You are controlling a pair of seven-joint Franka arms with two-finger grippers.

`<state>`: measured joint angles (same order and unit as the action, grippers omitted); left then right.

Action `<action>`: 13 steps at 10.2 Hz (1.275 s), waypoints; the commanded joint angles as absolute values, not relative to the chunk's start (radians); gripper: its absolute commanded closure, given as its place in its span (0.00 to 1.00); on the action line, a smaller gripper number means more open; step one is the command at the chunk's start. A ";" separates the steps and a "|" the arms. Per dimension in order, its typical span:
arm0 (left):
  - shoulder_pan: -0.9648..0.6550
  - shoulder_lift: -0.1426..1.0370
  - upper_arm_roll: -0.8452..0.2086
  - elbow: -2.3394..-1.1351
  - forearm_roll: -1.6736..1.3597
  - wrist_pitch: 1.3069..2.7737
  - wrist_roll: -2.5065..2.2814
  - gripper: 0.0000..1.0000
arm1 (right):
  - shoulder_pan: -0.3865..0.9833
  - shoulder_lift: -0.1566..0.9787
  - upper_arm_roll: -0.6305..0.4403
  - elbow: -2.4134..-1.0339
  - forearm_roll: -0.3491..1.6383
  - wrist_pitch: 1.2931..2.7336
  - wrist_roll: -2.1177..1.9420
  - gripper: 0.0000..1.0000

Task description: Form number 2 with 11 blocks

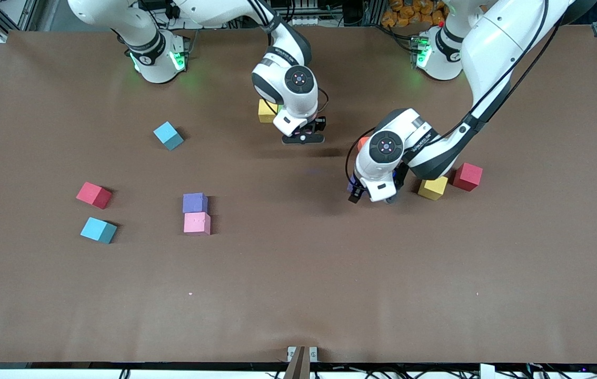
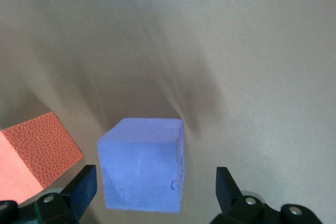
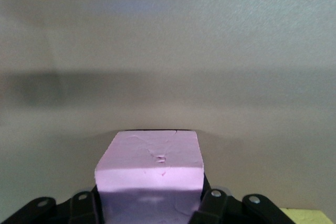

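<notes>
Right claw grips a pink block; open left claw half-hides a purple block.

Orange block — pebbled, seemingly foam; table — matt brown.

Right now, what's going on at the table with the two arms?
The right gripper is shut on a pink foam cube, held over the middle of the table beside a yellow foam cube. The left gripper is open and straddles a purple foam cube on the table, with an orange foam cube close beside it. So far only a purple cube and a pink cube sit touching; the digit is barely begun.
</notes>
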<state>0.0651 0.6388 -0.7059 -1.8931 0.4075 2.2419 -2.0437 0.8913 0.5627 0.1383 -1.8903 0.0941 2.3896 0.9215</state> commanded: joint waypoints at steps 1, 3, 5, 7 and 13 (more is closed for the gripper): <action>0.069 0.640 -0.704 -1.922 0.394 2.233 -2.080 0.00 | 0.911 0.572 0.126 -1.874 0.100 2.382 0.937 0.54; 0.071 0.640 -0.704 -1.963 0.422 2.238 -2.085 0.00 | 0.914 0.568 0.126 -1.878 0.100 2.375 0.936 0.54; 0.063 0.647 -0.704 -1.968 0.425 2.255 -2.086 0.00 | 0.914 0.563 0.127 -1.884 0.100 2.375 0.937 0.54; 0.064 0.652 -0.704 -1.967 0.437 2.263 -2.086 0.00 | 0.916 0.561 0.127 -1.885 0.100 2.372 0.937 0.54; 0.066 0.664 -0.704 -1.967 0.454 2.267 -2.085 0.05 | 0.922 0.554 0.127 -1.888 0.098 2.355 0.937 0.54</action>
<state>0.0627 0.6610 -0.7002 -1.9617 0.4261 2.2548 -2.0633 0.9038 0.5621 0.1382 -1.8903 0.0941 2.3671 0.9220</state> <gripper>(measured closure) 0.013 0.388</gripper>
